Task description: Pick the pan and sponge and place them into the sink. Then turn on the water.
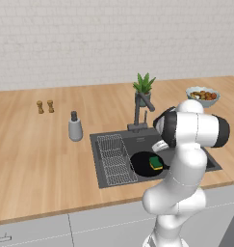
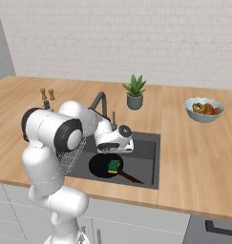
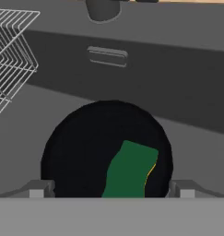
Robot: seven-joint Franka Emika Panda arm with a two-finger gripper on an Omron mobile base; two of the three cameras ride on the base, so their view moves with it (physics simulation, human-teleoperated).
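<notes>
Spanning most of the frame, the wooden counter [image 1: 36, 159] carries the sink [image 2: 147, 167], which serves as the landmark. Inside the sink, toward its front, lies the pan [image 2: 99, 167], its handle running along the basin floor. The sponge [image 2: 113, 165] rests on the pan, green side up. The wire rack [image 1: 113, 157] fills one end of the sink, and the faucet [image 1: 140, 108] rises from the counter at the sink's back edge. Behind the sink stands a potted plant [image 2: 134, 91]; a bowl of food [image 2: 204, 109] sits well to one side of it, a grey bottle [image 1: 75, 127] to the other.

The gripper [image 3: 111, 188] hovers over the sink, directly above pan and sponge; its fingertips [image 3: 36, 190] stand wide apart on either side of the pan with nothing between them.

Both items look placed, so the water seems to be what remains. Judging from this, the risk is the hand swinging toward the faucet too low and clipping the spout or the rack, or pushing the handle the wrong way.

The faucet's handle is small and hard to make out, and the arm covers part of the sink in the left base view. The drain is not discernible.
</notes>
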